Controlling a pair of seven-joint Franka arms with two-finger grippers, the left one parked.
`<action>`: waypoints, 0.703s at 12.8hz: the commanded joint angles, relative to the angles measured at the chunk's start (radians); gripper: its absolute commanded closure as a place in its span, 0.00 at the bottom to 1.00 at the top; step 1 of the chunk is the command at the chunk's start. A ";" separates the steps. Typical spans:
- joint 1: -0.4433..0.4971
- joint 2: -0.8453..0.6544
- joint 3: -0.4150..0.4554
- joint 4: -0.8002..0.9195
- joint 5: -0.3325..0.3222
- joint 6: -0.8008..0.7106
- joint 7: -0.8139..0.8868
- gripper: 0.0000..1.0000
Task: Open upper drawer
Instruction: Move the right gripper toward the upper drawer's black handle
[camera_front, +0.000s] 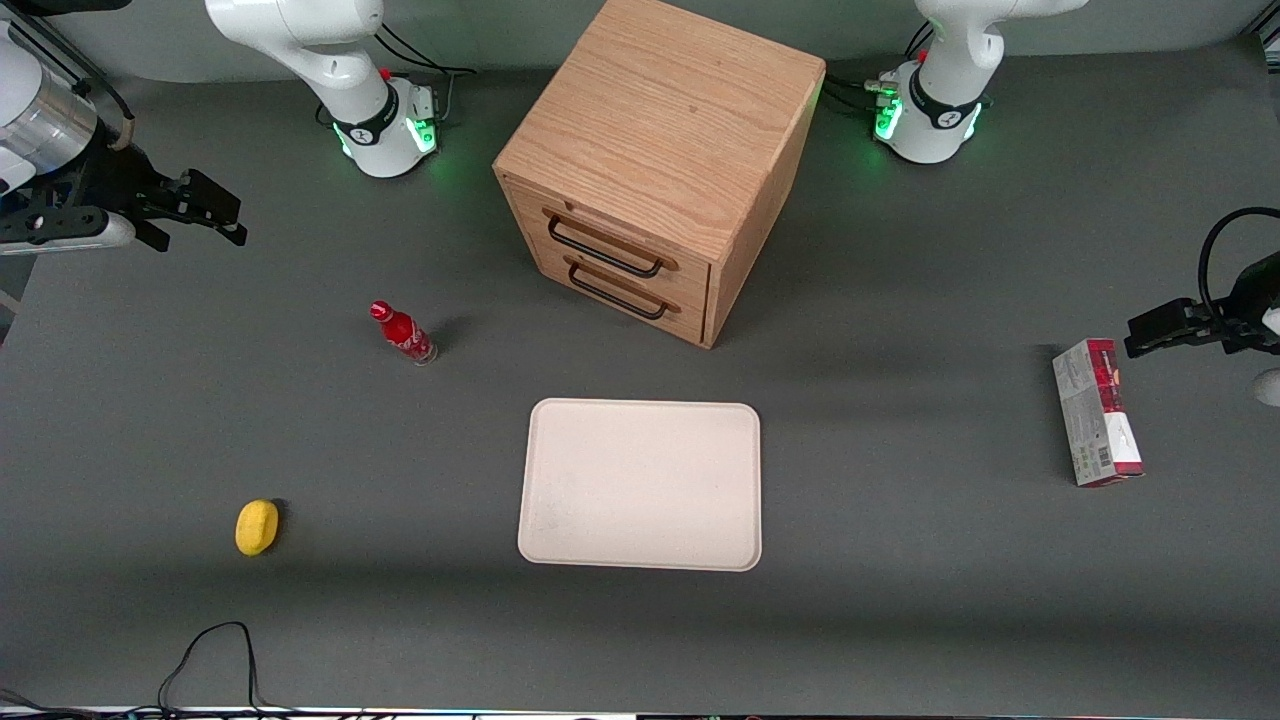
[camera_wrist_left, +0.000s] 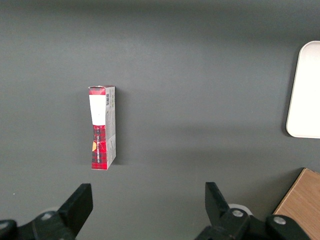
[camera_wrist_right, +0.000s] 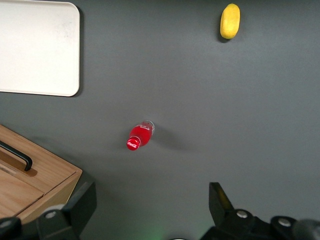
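Observation:
The light oak cabinet (camera_front: 660, 150) stands at the back middle of the table, with two drawers on its front. The upper drawer (camera_front: 615, 240) is closed, its thin black wire pull (camera_front: 604, 249) just above the lower drawer's like pull (camera_front: 620, 293). My right gripper (camera_front: 205, 213) hangs open and empty high above the working arm's end of the table, well away from the cabinet. In the right wrist view its fingers (camera_wrist_right: 220, 200) stand wide apart over bare table, with a cabinet corner (camera_wrist_right: 40, 175) and part of a black pull (camera_wrist_right: 17, 156) in sight.
A red bottle (camera_front: 403, 333) stands between my gripper and the cabinet, also in the right wrist view (camera_wrist_right: 140, 135). A cream tray (camera_front: 641, 484) lies in front of the cabinet. A yellow lemon-like object (camera_front: 256, 526) lies nearer the camera. A red and grey box (camera_front: 1096, 412) lies toward the parked arm's end.

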 joint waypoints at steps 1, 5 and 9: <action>-0.002 0.020 0.002 0.028 0.001 -0.009 -0.017 0.00; 0.001 0.172 0.115 0.204 0.006 -0.039 0.006 0.00; 0.003 0.365 0.403 0.410 0.010 -0.096 0.045 0.00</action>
